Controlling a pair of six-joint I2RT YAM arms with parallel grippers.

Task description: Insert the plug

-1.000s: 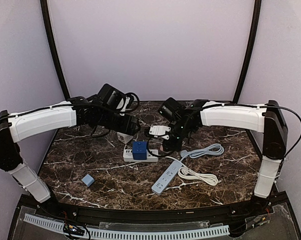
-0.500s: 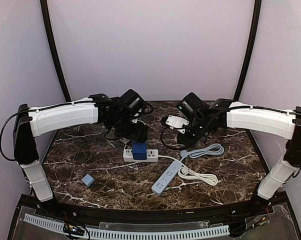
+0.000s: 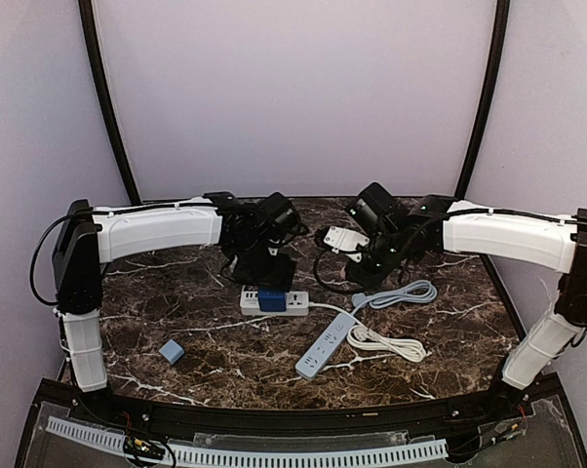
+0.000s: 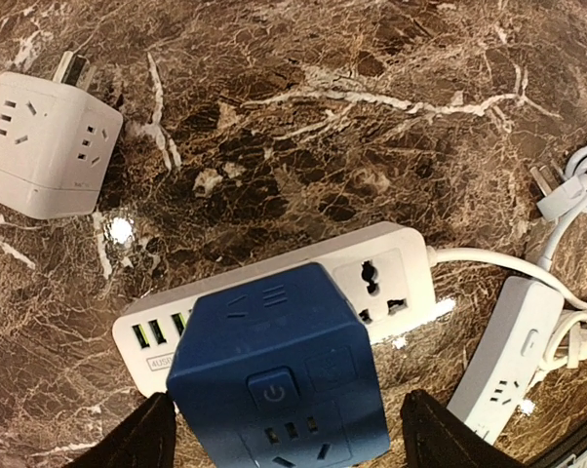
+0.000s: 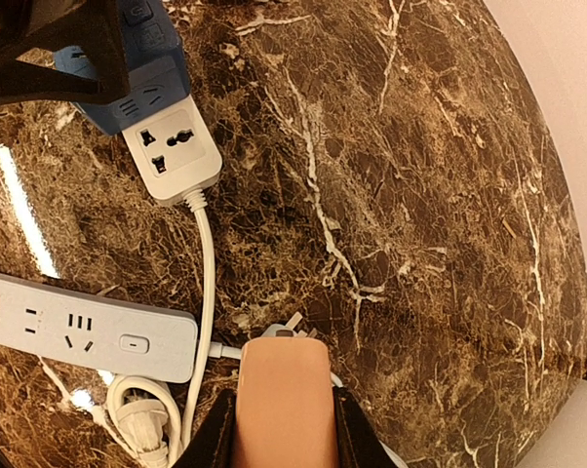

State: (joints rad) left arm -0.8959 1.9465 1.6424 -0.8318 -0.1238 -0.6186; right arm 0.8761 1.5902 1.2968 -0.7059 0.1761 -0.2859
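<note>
The left gripper (image 4: 289, 414) is spread wide astride the blue cube (image 4: 274, 361), with a finger just beside each flank; contact cannot be told. The right gripper (image 5: 284, 402) is closed narrow on a tan block (image 5: 284, 370) and held above the table (image 3: 176, 292), over the plug end of the grey cable (image 3: 403, 292). The blue cube is seated on the strip (image 4: 381, 278), next to its free socket.

The table is dark veined marble. Lilac walls (image 3: 293, 97) and two black poles (image 3: 108, 107) are seen behind. Also laid out are a long strip (image 3: 323, 349), a white cube (image 4: 45, 146) apart from the strip, and a grey block (image 3: 172, 351) near left.

Since a second ago the left arm has been swung right and brought over the blue cube, and the right arm drawn back and right. Blue cube and strip are unmoved.
</note>
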